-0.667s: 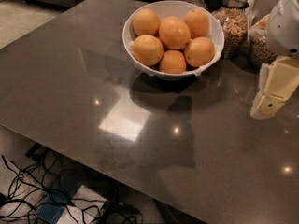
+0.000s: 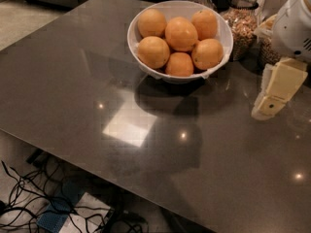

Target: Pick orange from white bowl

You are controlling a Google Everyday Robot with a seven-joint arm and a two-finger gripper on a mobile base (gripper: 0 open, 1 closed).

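Six oranges (image 2: 154, 51) lie heaped in the white bowl (image 2: 167, 75), round, dimpled and matte; the topmost orange (image 2: 181, 33) and the glossy rim hide parts of the lower ones. The bowl stands toward the far side of the dark polished table (image 2: 73, 86); a glass jar (image 2: 240, 25) of grain beside it is cut off at the top. The white arm housing (image 2: 294, 28) is cropped by the right edge; the cream, blocky gripper (image 2: 269, 103) hangs over the table right of the bowl, apart from it. It is fully parted.
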